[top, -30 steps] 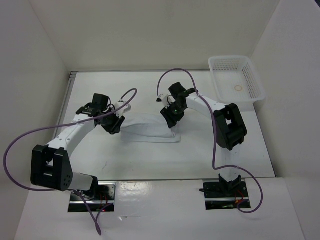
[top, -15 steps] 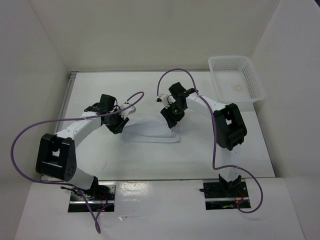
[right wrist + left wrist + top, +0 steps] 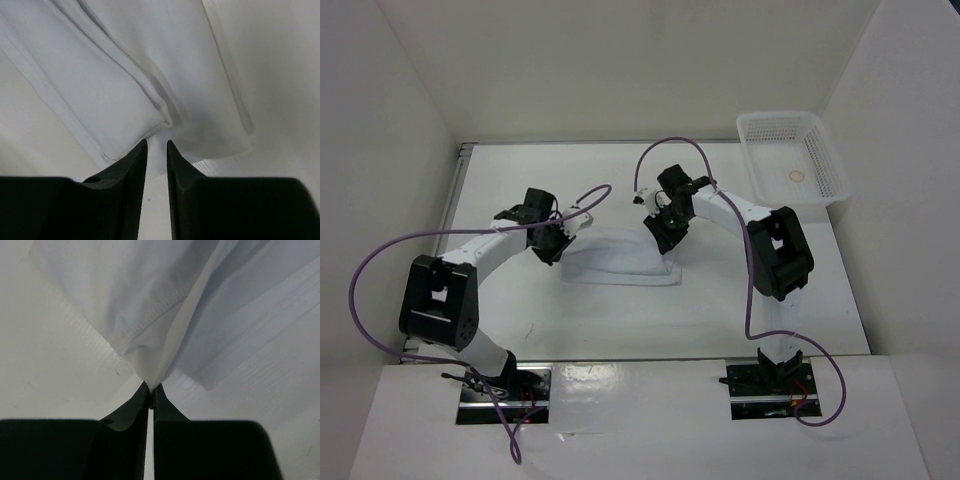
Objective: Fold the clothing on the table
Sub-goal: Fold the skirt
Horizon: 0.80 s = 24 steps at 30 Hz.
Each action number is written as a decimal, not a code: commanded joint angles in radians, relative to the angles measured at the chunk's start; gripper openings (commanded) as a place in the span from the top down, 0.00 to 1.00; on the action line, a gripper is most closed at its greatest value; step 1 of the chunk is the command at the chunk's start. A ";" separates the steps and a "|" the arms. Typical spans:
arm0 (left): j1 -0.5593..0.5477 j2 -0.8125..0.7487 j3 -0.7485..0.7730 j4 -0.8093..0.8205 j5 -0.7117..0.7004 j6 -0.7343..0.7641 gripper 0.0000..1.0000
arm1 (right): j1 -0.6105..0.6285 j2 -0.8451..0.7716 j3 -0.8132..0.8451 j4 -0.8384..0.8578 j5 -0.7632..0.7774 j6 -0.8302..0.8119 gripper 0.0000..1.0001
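left gripper (image 3: 151, 391): clamped on a pinch of the clothing (image 3: 620, 260), at its left end.
right gripper (image 3: 156, 145): jaws a slit apart at a fold on the right end; I cannot tell if they grip.
clothing: lies mid table (image 3: 620, 320), between both arms.

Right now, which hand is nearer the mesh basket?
Right. The right hand sits at the right end of the clothing, below-left of the basket; the left hand pinches its left end, farther away.
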 commanded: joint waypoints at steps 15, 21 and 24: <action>-0.013 0.017 0.085 -0.006 0.033 -0.014 1.00 | -0.035 -0.028 0.042 -0.008 -0.007 0.028 0.43; -0.013 0.017 0.085 -0.015 0.033 -0.024 1.00 | -0.105 -0.038 0.039 -0.029 -0.130 0.037 0.40; -0.013 0.017 0.085 -0.015 0.033 -0.034 1.00 | -0.105 -0.024 0.026 -0.029 -0.194 0.046 0.41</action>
